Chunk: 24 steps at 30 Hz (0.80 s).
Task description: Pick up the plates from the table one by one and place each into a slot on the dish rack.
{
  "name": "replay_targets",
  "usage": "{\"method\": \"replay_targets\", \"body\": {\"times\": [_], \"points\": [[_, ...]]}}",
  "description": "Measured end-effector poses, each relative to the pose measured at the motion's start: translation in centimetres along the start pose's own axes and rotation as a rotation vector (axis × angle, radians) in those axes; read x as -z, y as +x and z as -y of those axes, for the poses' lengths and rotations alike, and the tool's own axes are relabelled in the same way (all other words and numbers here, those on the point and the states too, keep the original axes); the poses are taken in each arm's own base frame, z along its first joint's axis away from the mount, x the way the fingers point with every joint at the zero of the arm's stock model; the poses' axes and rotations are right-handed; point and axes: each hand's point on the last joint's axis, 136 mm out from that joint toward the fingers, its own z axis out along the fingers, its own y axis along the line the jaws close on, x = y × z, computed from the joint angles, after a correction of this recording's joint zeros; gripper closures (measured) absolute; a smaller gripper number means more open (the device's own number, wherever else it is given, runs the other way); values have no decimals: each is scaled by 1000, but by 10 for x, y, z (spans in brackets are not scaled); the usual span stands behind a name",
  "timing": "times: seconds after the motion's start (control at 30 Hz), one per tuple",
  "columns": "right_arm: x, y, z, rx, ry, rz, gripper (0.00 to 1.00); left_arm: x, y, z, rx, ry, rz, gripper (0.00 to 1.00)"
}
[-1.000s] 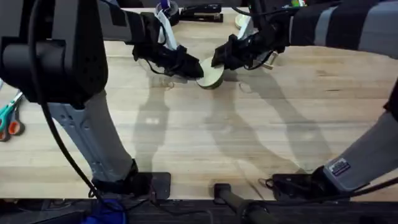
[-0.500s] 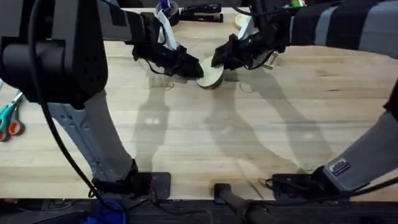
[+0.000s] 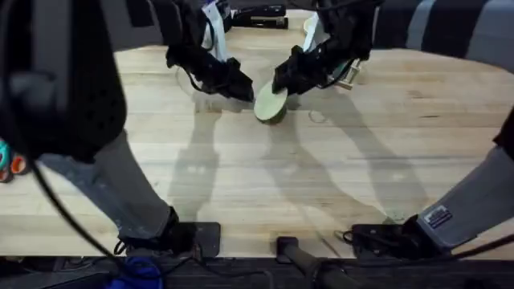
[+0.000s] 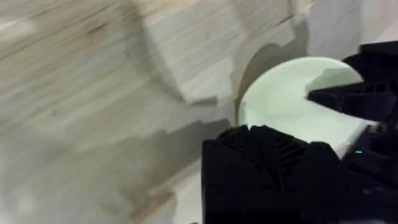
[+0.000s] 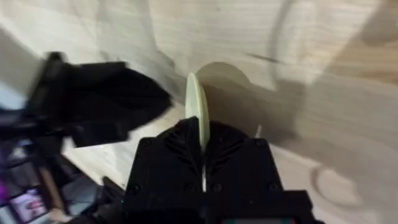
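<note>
One pale cream-yellow plate (image 3: 271, 103) hangs tilted just above the table (image 3: 265, 185) at the far middle. My right gripper (image 3: 286, 83) is shut on its upper right rim. In the right wrist view the plate (image 5: 196, 107) stands edge-on, clamped between the black fingers (image 5: 171, 146). My left gripper (image 3: 241, 87) sits close to the plate's left rim, and I cannot tell whether it touches. In the left wrist view the plate (image 4: 283, 96) shows face-on with the right gripper (image 4: 351, 99) on its far edge. A pale wooden piece (image 3: 349, 75) peeks out behind the right arm; I cannot tell whether it is the dish rack.
Scissors (image 3: 6, 159) lie at the table's left edge. Dark items (image 3: 259, 14) and a small white object (image 3: 312, 29) sit along the far edge. The left arm (image 3: 72, 88) looms large over the left half. Bare wood stretches across the near middle and right.
The plate has tipped more edge-on and sits slightly lower in view. The left arm has swung up nearer the camera, and its gripper has drawn back a little from the plate.
</note>
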Motion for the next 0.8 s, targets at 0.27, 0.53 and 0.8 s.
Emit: {"method": "replay_targets", "body": {"times": [0.27,0.53,0.8], "points": [[58,2,-4,121,186,-2,970,60,7,17,-81,-196,61,960],[124,1,-10,224,347,77,970,120,27,33,-131,-383,128,960],[180,14,1,254,511,158,970,165,51,49,-166,-513,203,960]]}}
